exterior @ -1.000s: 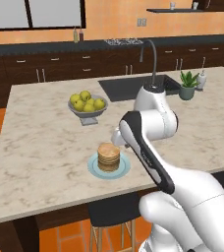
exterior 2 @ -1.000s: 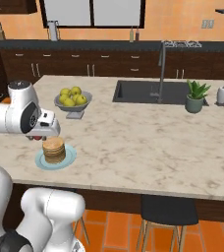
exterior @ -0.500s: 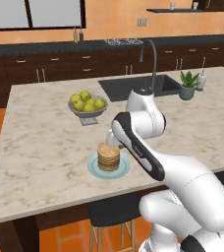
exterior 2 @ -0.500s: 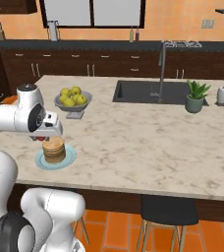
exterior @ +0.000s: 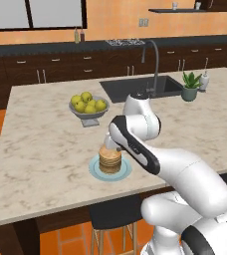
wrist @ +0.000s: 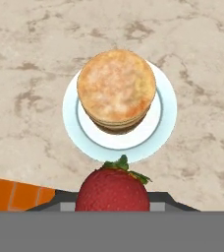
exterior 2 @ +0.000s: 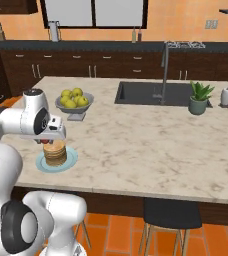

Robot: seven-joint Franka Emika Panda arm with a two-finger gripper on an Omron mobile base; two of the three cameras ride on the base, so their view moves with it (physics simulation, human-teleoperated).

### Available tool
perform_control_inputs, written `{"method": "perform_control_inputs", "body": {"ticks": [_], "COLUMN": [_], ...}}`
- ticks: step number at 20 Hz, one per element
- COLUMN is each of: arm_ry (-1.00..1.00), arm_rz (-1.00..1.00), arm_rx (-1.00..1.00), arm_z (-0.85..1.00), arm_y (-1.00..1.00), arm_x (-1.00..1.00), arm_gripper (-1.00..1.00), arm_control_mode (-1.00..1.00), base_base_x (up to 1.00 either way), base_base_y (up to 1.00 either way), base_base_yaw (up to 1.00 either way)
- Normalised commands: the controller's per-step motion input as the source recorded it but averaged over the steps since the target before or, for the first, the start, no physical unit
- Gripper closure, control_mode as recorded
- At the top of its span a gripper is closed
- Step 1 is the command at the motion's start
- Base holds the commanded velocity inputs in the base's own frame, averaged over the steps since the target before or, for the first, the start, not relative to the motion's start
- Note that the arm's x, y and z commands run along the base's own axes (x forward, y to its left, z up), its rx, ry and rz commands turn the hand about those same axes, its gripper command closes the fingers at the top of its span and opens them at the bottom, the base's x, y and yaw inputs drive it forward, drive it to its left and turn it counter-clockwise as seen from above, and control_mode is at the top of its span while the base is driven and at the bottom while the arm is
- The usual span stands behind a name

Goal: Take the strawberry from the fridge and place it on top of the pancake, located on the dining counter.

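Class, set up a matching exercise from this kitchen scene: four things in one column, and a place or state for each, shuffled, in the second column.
1 strawberry
2 pancake
3 apples
4 potted plant

A in a grey bowl
B beside the sink
C held in the gripper
D stacked on a light blue plate

Pairs: 1-C, 2-D, 3-A, 4-B

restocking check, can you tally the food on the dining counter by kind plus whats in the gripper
apples, in the grey bowl: about 6 that show, more may be hidden
pancake stack on the blue plate: 1
strawberry, held in the gripper just above the stack: 1
total: about 8 food items
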Motion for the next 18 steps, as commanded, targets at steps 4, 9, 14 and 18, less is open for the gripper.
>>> {"method": "perform_control_inputs", "body": {"ticks": [4,9,14,18], "arm_ry": [0.0,0.0,0.0,0.0], "arm_rz": [0.0,0.0,0.0,0.0], "arm_rx": [0.0,0.0,0.0,0.0], "arm_z": [-0.18,-0.22,-0.21,-0.18], "arm_y": [0.35,0.11,0.0,0.0], "arm_x": [0.28,0.4,0.3,0.25], "arm_gripper": [1.0,1.0,1.0,1.0], "arm_control_mode": [-1.0,-1.0,-1.0,-1.0], "base_base_x": [0.0,0.0,0.0,0.0], "base_base_y": [0.0,0.0,0.0,0.0], "base_base_yaw": [0.0,0.0,0.0,0.0]}}
